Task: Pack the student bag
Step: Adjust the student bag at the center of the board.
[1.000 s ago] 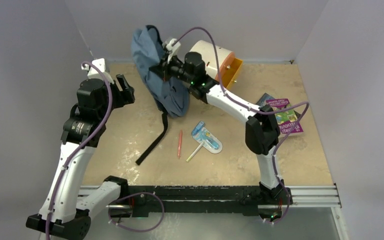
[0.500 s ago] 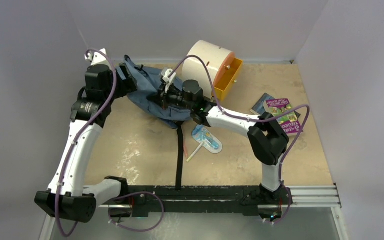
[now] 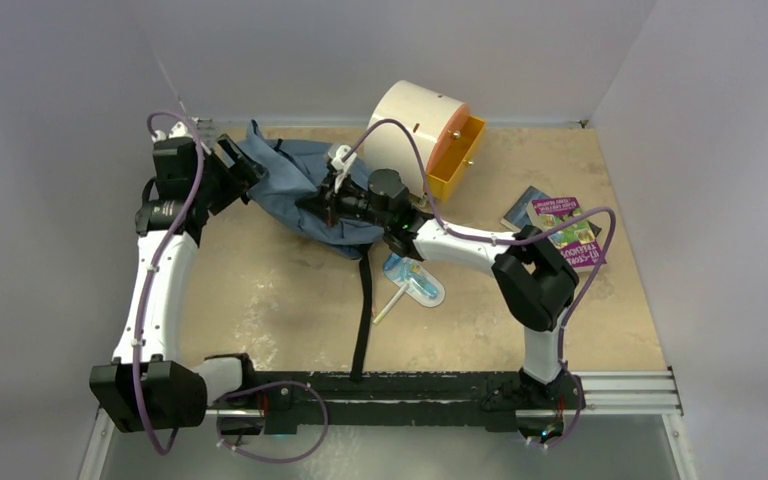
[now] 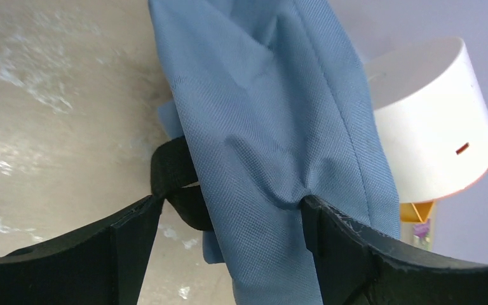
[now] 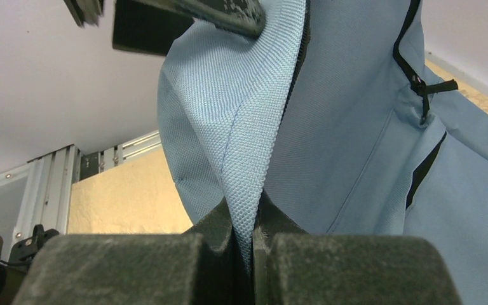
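The slate-blue student bag [image 3: 290, 185] lies slumped on the table at the back left, held by the right gripper. My left gripper [image 3: 235, 168] is at its left end; in the left wrist view [image 4: 225, 203] the jaws stand open, one pressing a dimple into the bag's fabric [image 4: 273, 114], the other touching a black strap loop [image 4: 175, 175]. My right gripper [image 3: 325, 205] is shut on a ridge of the bag's fabric [image 5: 248, 159], pinched tight between the fingers [image 5: 253, 235]. The bag's inside is hidden.
A cream cylindrical cabinet [image 3: 410, 115] with an open orange drawer [image 3: 457, 150] stands behind the bag. A long black strap [image 3: 363, 310] trails toward the near rail. A clear blister pack [image 3: 415, 280] and a yellow pen [image 3: 388, 307] lie mid-table. Books [image 3: 565, 230] lie at right.
The right gripper has lowered the bag from upright to lying on the table. The left arm swung in to the bag's left end and lowered, its jaws open around it.
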Tool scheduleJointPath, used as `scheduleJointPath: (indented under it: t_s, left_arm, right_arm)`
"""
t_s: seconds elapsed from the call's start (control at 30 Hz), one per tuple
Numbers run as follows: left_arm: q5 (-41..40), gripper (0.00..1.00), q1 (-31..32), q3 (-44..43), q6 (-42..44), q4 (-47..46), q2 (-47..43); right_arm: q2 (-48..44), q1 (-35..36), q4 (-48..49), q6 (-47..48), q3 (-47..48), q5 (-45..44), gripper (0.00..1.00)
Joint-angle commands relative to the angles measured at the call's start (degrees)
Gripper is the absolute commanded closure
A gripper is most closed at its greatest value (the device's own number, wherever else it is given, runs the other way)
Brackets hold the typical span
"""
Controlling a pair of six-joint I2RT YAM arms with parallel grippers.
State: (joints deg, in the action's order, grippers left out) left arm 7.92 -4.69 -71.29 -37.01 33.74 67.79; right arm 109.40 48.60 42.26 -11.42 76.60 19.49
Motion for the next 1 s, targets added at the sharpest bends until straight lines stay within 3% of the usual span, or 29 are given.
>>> scheduleJointPath:
  t_s: [0.0, 0.13, 0.23, 0.33, 0.47, 0.6, 0.77, 0.97]
  left_arm:
    - [9.26, 0.18, -1.4, 4.95, -5.91, -8.31, -1.52]
    - [12.11, 0.38, -1.77, 4.07, -7.1, -13.32, 0.82]
    - [12.38, 0.66, -2.01, 1.06, -5.66, -15.5, 3.34]
    - [11.84, 0.88, -2.23, -1.73, -3.78, -17.62, 4.82]
    - [12.78, 1.0, -2.51, -1.35, -0.4, -21.77, 4.64]
    - [13.31, 1.0, -3.56, 1.41, 0.65, -20.43, 4.74]
    - [9.15, 0.98, -5.83, 7.27, -0.47, -12.71, 3.64]
    - [-4.84, 0.44, -7.97, 8.63, 0.63, -0.32, -0.07]
  right_arm:
    - [-3.13, 0.18, 7.32, -2.02, 1.37, 2.06, 1.0]
    - [-1.98, 0.69, 6.25, -1.81, 2.76, 1.95, 0.94]
    - [-1.98, 0.71, 4.16, -1.48, 3.62, 1.52, 0.83]
    - [-3.19, 0.64, 0.17, 0.17, 4.08, 1.33, 0.75]
    - [-6.6, 0.54, -5.93, 1.83, 2.91, -2.06, 0.58]
    - [-11.08, 0.54, -7.14, 1.12, -2.07, -7.41, 0.36]
    - [-16.25, 0.57, -7.86, -2.55, -9.12, -12.58, 0.33]
    - [-22.06, 0.51, -5.93, -11.91, -18.99, -15.89, 0.33]
